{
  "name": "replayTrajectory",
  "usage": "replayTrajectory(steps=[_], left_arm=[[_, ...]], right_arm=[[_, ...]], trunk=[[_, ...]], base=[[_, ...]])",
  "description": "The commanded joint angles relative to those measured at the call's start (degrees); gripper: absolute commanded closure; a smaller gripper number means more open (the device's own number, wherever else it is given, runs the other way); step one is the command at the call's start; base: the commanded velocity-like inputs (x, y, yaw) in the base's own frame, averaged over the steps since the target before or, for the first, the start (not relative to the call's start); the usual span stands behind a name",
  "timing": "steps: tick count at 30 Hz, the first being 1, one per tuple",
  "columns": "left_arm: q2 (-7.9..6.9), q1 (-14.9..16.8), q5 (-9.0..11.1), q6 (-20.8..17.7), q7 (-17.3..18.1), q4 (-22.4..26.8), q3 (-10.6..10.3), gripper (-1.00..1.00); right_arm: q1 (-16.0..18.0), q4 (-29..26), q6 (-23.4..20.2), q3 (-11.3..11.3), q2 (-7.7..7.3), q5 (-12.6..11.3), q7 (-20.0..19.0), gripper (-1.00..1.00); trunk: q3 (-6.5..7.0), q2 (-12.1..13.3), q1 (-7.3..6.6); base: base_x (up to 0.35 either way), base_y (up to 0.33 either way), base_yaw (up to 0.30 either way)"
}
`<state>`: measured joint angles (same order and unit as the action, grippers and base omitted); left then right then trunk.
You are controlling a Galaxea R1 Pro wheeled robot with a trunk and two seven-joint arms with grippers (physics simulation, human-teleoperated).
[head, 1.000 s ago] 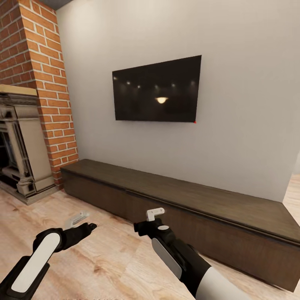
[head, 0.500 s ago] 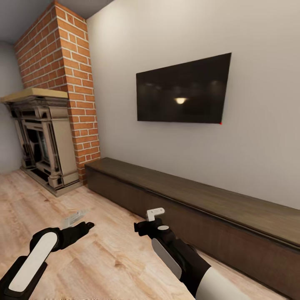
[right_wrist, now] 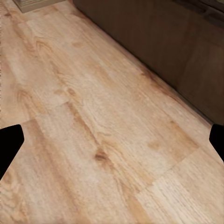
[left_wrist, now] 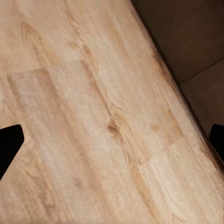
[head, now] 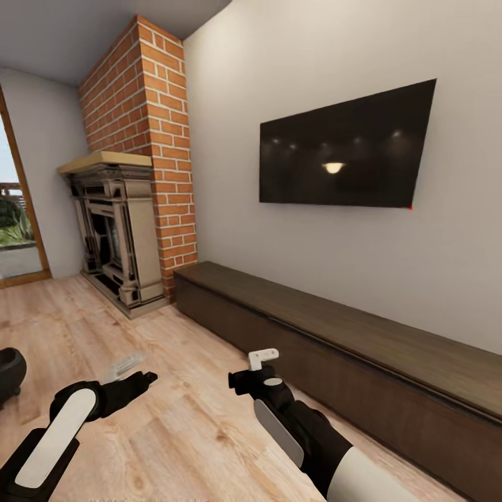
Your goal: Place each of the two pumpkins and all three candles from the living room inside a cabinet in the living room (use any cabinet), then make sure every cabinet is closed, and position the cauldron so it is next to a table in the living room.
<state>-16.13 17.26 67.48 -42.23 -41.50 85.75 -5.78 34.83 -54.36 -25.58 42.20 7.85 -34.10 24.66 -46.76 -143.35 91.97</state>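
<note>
- One cabinet (head: 335,335): a long, low dark-brown unit standing on the floor against the pale wall, flat top bare, fronts flush and shut. Its dark front also shows at the edge of the left wrist view (left_wrist: 186,37) and of the right wrist view (right_wrist: 177,42).
- One cauldron (head: 8,373): a round matte-black pot on the floor at the left edge of the head view, partly cut off by the frame, well apart from the cabinet.
- One left gripper (head: 132,373): held above the floor in front of the cabinet's left part, holding nothing. In the left wrist view its two dark fingertips (left_wrist: 9,140) sit at opposite edges of the frame, so it is spread wide.
- One right gripper (head: 261,359): above the floor just before the cabinet front, holding nothing. Its two fingertips (right_wrist: 9,142) likewise sit at opposite edges, spread wide.
- One television (head: 345,150): a dark screen mounted on the wall above the cabinet, reflecting ceiling lights.
- One fireplace (head: 115,233): an ornate stone surround with a pale mantel, left of the cabinet.
- One brick chimney column (head: 150,111): red brick, rising behind the fireplace to the ceiling.
- One floor (head: 181,418): light wood planks.
</note>
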Motion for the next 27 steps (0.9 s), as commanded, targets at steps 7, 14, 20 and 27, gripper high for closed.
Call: replayTrajectory(steps=[7,14,20,27], left_arm=[[-0.2,0.1,0.5,0.0,-0.6,0.0,-0.1,-1.0],[-0.49,0.0,0.4,0.1,-0.6,-0.4,2.1,-1.0],[-0.5,0.0,0.4,0.0,-0.5,-2.5,5.7,-1.0],[-0.56,0.0,0.4,0.0,-0.4,-4.0,6.3,-1.0]], right_arm=[[0.1,0.0,-0.1,0.2,-0.11,-0.4,1.1,-1.0],[0.1,0.0,-0.1,0.3,-0.12,-0.3,1.2,-1.0],[0.1,0.1,-0.1,0.3,-0.12,-0.3,1.3,-1.0],[0.1,0.2,-0.1,0.4,-0.12,-0.3,1.4,-1.0]], trunk=[[-0.07,0.0,-0.01],[-0.07,0.0,-0.01],[-0.07,0.0,-0.01],[-0.08,0.0,-0.01]], base=[[0.0,0.0,0.274],[0.124,0.0,0.273],[0.31,-0.007,0.273],[0.333,-0.096,0.273]])
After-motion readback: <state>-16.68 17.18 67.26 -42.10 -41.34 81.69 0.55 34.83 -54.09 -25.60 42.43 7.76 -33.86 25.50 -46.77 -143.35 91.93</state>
